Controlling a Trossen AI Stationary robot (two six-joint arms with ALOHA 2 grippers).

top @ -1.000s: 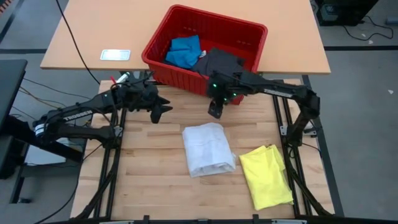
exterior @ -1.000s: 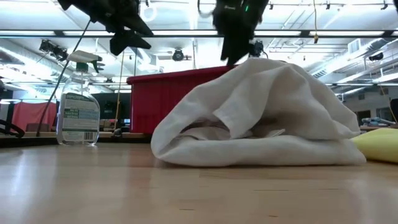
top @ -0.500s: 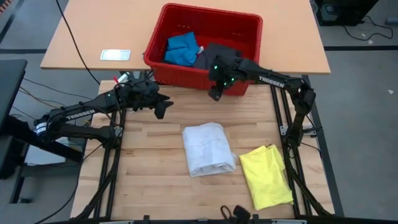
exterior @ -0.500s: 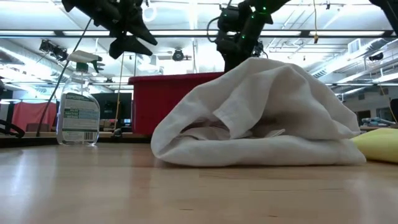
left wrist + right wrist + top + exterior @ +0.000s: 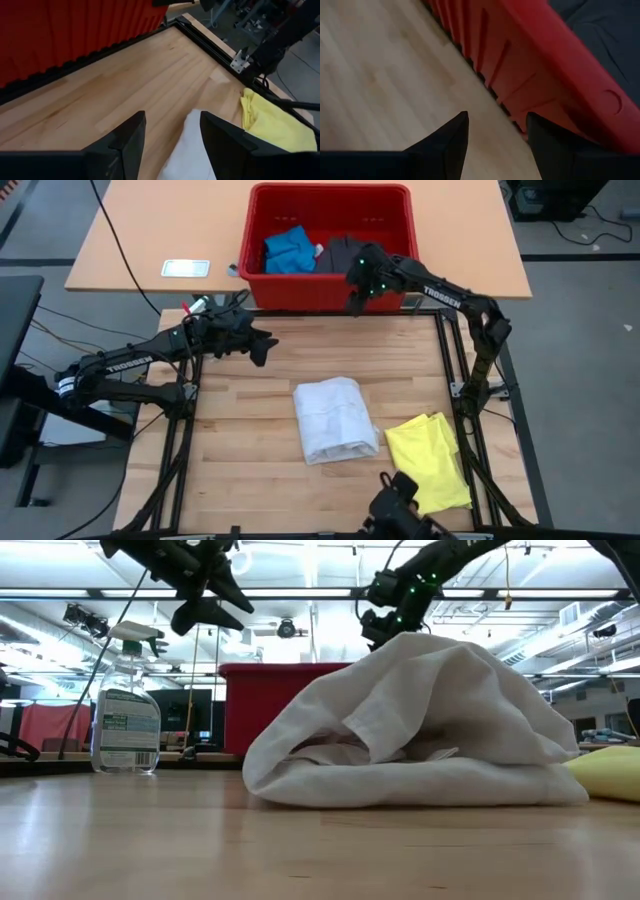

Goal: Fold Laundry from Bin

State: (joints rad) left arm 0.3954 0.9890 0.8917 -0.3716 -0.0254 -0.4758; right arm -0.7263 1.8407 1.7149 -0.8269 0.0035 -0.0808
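Right gripper [image 5: 352, 306] hangs at the near wall of the red bin [image 5: 300, 288], jaws parted and holding nothing, as its wrist camera shows bare wood between the two dark fingers [image 5: 452, 140] and the ribbed red wall just beyond; the pose suggests it is placed to work the tub or to reach over the rim for the next garment. Inside the bin lie a blue piece [image 5: 288, 252] on the left and a dark grey piece [image 5: 338, 255] beside it, both not yet folded. Left gripper [image 5: 262, 348] waits over the wooden table [image 5: 240, 440] near the bin's left corner, also open and empty, apparently kept clear of its partner's path. A folded white shirt [image 5: 335, 420] rests mid-table, and a folded yellow T-shirt [image 5: 428, 462] lies to its right toward the near edge, set apart, it seems, to leave room for more folding. A spray bottle [image 5: 126, 705] stands at the table's left edge, away from the laundry.
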